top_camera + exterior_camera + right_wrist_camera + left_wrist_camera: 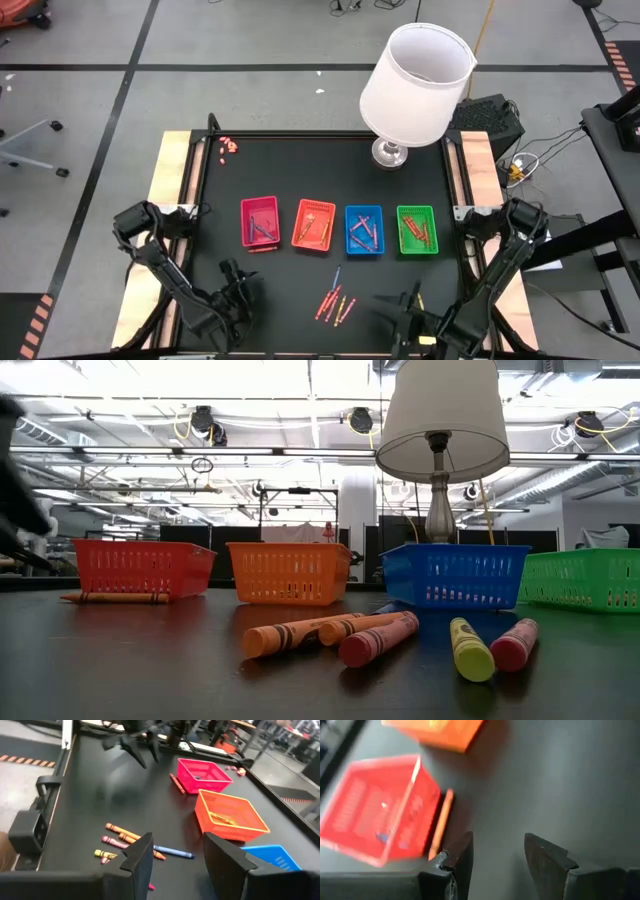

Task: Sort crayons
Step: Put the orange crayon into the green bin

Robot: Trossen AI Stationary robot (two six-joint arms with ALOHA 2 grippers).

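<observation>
Black table point(300, 170) from above: we list four trays in a row, loose crayons point(336, 301) slanting diagonally before them. Low view: they lie flat, ends toward us. Wrist views: left gripper point(497, 857) and right gripper point(175, 852) parted, empty.

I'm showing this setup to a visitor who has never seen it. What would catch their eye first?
Probably the big white lamp at the table's far edge, looming over the four bright trays lined up across the middle: pink, orange, blue, green. Next, the loose crayons scattered on the black table near its front, between the left gripper and right gripper, both open and empty.
</observation>
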